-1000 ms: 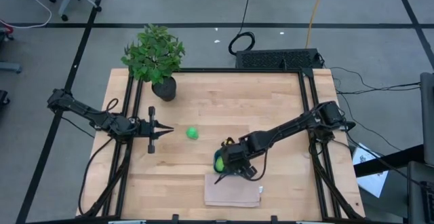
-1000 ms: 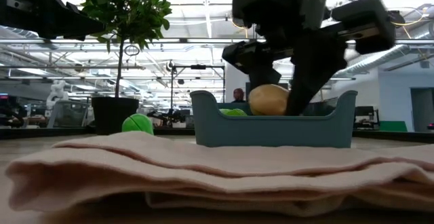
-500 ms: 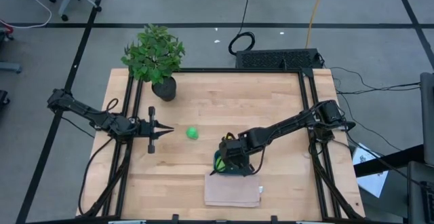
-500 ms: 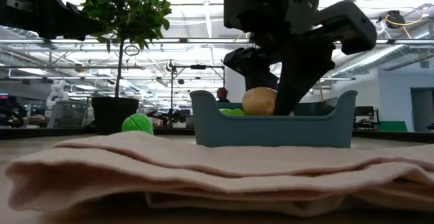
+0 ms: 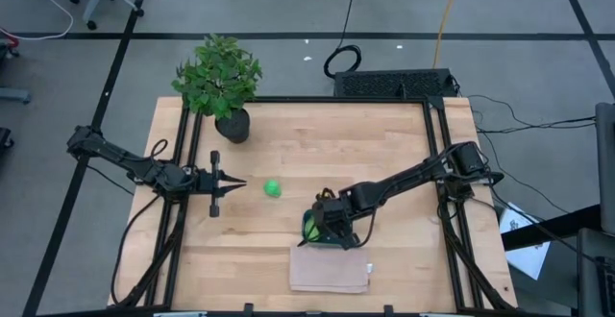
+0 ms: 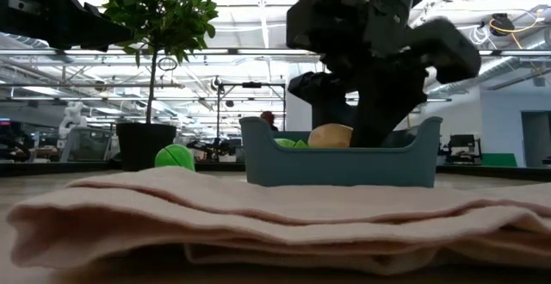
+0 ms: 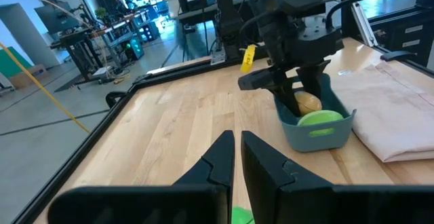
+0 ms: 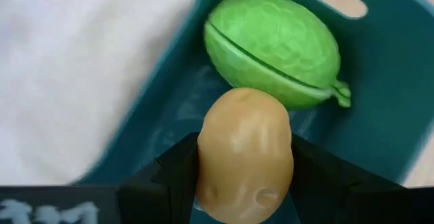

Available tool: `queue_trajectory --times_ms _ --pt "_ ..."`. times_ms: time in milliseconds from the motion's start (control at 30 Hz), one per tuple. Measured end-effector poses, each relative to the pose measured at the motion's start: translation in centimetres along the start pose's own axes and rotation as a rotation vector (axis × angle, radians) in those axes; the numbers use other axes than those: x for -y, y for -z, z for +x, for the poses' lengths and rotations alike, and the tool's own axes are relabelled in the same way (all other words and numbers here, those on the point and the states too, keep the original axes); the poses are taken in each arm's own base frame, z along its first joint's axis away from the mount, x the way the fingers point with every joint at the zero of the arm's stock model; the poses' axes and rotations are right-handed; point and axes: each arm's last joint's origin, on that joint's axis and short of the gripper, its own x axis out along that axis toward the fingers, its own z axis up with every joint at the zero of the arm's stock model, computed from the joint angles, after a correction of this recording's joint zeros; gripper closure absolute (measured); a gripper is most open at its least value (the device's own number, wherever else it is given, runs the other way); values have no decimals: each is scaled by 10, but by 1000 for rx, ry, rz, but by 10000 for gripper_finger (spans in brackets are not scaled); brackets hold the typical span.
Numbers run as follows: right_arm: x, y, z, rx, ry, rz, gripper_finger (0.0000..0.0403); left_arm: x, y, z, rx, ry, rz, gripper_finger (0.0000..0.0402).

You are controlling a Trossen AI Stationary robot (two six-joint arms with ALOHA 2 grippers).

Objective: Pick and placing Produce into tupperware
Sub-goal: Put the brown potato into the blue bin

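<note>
The teal tupperware [image 6: 340, 165] stands on the wood table, just beyond the beige cloth [image 6: 258, 215]. My right gripper [image 5: 330, 227] reaches down into it, shut on the orange-tan piece [image 8: 245, 153]. The lime-green piece [image 8: 271, 47] lies on the container floor beside it. Out on the bare table the bright green ball [image 5: 273, 188] rests, a short way right of my left gripper [image 5: 229, 184], which is shut and touches nothing. The ball [image 6: 175, 157] also shows left of the container in the low view. My right gripper pinches the orange-tan piece by its two sides [image 8: 203, 163] between both fingers [image 8: 178, 173], coming from above and pointing down. The piece sits inside the tupperware, its top [image 6: 331, 134] just above the rim. The container wall hides whether it rests on the floor.
A potted plant [image 5: 221, 82] stands at the table's far left corner. The folded cloth [image 5: 330, 269] lies at the near edge, right against the container. Black frame rails [image 5: 187, 163] run along both sides. Bare wood lies between the ball and the far edge.
My right gripper has gone down into the tupperware with the orange-tan piece, which now sits lower, mostly behind the container wall. The left arm and the green ball have kept still.
</note>
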Motion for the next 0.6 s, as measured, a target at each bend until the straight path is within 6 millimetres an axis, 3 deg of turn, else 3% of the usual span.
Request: queue_trajectory --times_ms 200,600 --pt "-6 -2 1 -24 110 -117 220 0 0 0 0 0 0 369" --pt "-7 -1 1 -29 121 -104 220 0 0 0 -1 1 0 369"
